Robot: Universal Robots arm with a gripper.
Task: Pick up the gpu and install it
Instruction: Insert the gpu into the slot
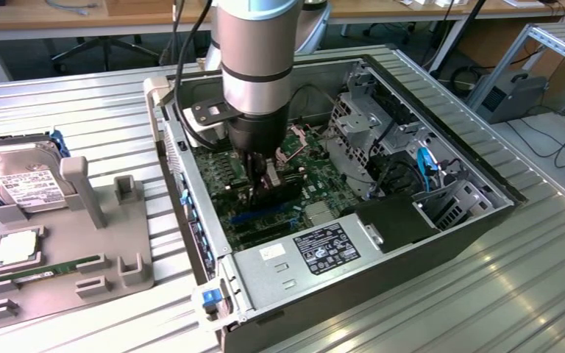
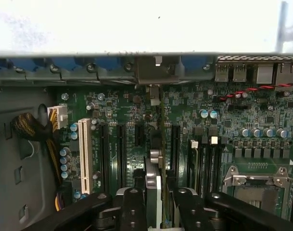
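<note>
- End effector (image 2: 156, 202): down inside the computer case (image 1: 459, 220), fingers (image 2: 132, 207) clamped on the gpu (image 2: 154, 185).
- Gpu: held edge-on just above the motherboard (image 2: 194, 120) slots; likely light, stiff, fragile; best gripped by its board edges.
- Nearby: white slot (image 2: 85, 154), CPU socket (image 2: 257, 185), cable bundle (image 2: 28, 127).
- Beside the case: holder (image 1: 67, 250) with hard drive (image 1: 23, 176) and memory stick (image 1: 47, 268).

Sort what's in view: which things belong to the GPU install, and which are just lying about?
In the job: gripper, shut on the gpu; motherboard; computer case.
Lying about: hard drive; memory stick; grey holder tray.
</note>
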